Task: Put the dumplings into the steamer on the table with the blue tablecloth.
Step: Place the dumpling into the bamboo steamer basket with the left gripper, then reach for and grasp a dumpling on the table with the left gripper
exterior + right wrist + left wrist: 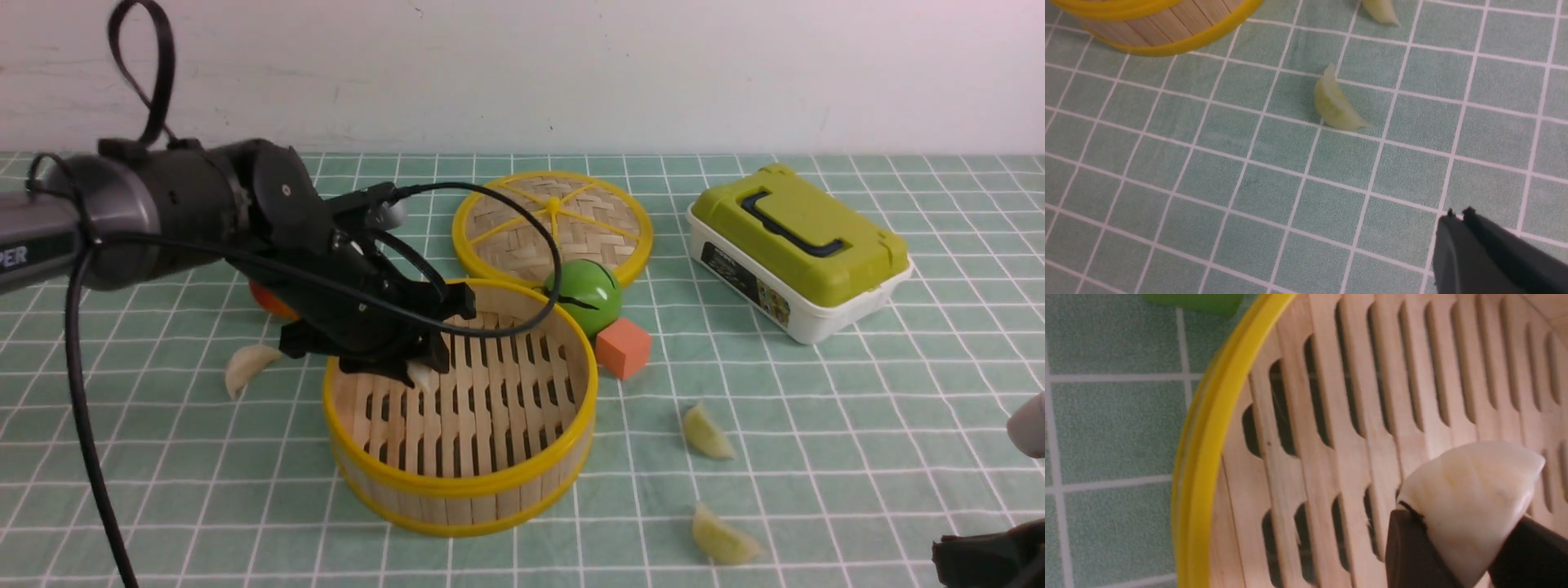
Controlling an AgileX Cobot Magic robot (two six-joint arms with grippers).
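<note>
Dumplings go in one at a time here. The held dumpling, cream-white, is clamped between the dark fingers of the left gripper, low over the slatted floor of the steamer at centre frame. The step in hand looks like the release, so the jaws need to part and let it settle on the slats.

Three more lie on the blue tablecloth: a white dumpling at the basket's left, a yellow-green dumpling and a second yellow-green dumpling at lower right.

Only the left wrist view shows the grip clearly. The right wrist view shows the right gripper, fingers together and empty.
</note>
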